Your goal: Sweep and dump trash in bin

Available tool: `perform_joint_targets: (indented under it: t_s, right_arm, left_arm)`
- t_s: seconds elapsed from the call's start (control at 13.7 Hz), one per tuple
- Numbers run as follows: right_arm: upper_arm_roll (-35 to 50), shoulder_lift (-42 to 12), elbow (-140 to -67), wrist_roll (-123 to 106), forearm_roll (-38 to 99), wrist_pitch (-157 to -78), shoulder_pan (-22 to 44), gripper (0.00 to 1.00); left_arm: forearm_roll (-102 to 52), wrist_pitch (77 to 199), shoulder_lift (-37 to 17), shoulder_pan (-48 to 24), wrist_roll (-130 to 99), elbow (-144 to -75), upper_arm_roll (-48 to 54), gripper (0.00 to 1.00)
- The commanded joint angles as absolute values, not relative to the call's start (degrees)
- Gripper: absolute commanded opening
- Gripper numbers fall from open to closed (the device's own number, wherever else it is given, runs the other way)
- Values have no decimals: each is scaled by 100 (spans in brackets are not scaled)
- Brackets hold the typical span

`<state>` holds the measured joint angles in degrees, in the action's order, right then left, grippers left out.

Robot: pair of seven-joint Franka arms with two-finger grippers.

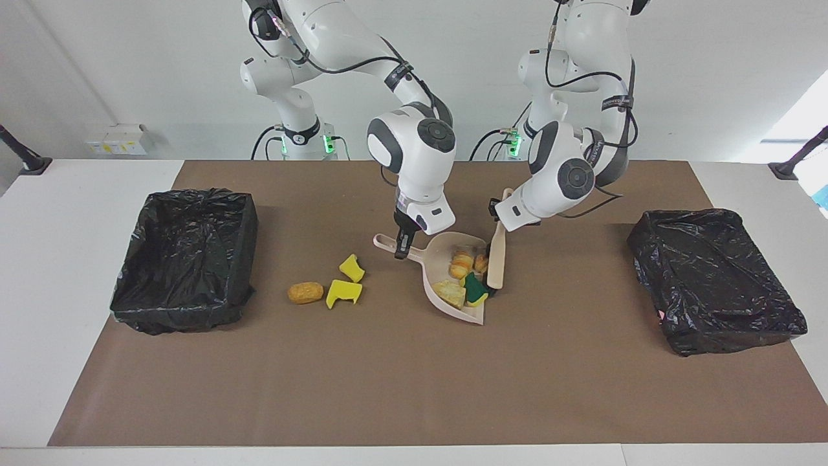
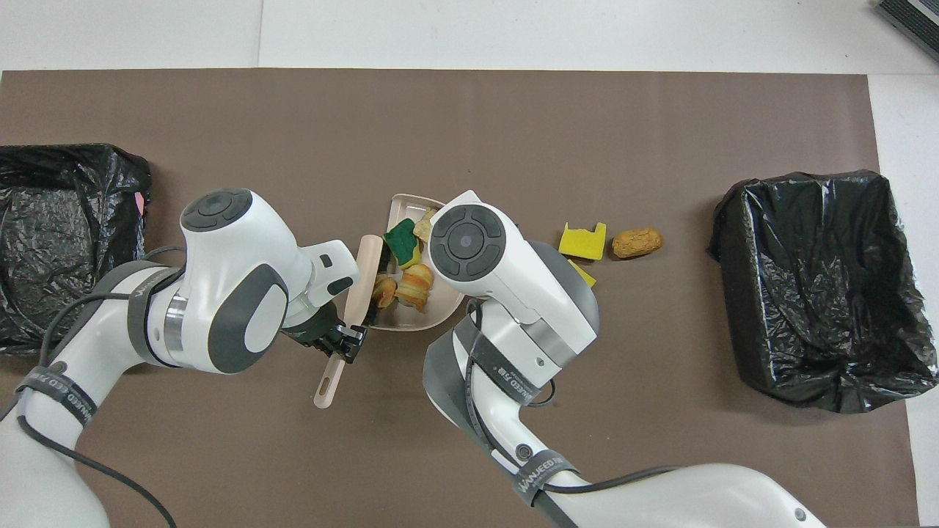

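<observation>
- Left tool (image 1: 497, 217) pinches the hand brush (image 1: 496, 262) by its handle, bristles low at the open edge of the dustpan (image 1: 433, 285)
- Right tool (image 1: 401, 249) is clamped on the dustpan's handle
- Just below and between both tools, inside the pan: two croissant pastries (image 1: 462, 263), a yellowish piece (image 1: 449, 291) and the green-and-yellow sponge (image 1: 476, 290), which touches the bristles
- Out from the right tool, toward the right arm's end of the bench: two yellow foam pieces (image 1: 343, 292) and a brown nugget (image 1: 305, 292), then a black-lined bin (image 1: 184, 259)
- Second lined bin (image 1: 715, 278) at the left arm's end
</observation>
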<state>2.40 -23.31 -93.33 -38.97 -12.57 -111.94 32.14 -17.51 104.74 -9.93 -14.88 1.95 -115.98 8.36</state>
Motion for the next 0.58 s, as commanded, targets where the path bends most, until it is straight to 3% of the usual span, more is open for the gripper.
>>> perform_joint_targets:
  t_s: [0.0, 0.51]
  right_arm:
    - [281, -2391, -9264, -3744, -1301, -11232, 3208, 0]
    - [290, -2356, -9483, -3630, -1231, -11529, 3182, 0]
  left_arm:
    - [-2187, 10389, -809, -1591, 158, -11733, 782, 0]
    - [-3023, 9721, -527, -1169, 167, -11540, 773, 0]
